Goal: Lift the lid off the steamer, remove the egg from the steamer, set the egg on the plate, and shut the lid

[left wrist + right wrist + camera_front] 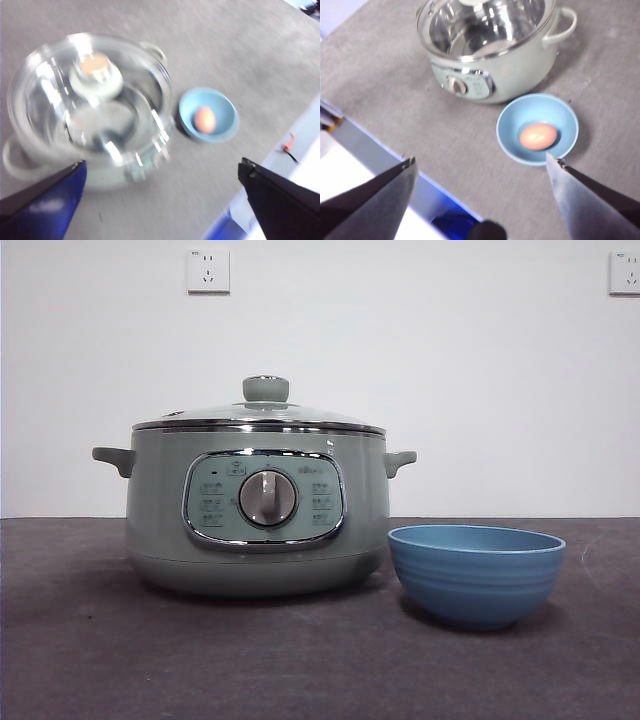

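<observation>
The pale green steamer (pixel 256 510) stands on the grey table with its glass lid (pixel 262 418) resting on top, knob (pixel 266 389) upright. Beside it stands the blue plate (pixel 476 573), a small ribbed bowl. The egg (pixel 538 136) lies inside the plate (pixel 537 128); the front view hides it behind the rim. Both wrist views look down from high above. My left gripper (pixel 162 167) is open over the steamer (pixel 90 110) and plate (pixel 209 121), with the egg (pixel 205 119) in sight. My right gripper (pixel 480 162) is open above the plate, holding nothing.
The table's near edge (pixel 375 150) runs below the right gripper, with a blue and white surface beyond it. Two wall sockets (pixel 208 271) sit on the white wall behind. Grey tabletop (pixel 300 660) spreads in front of the steamer and plate.
</observation>
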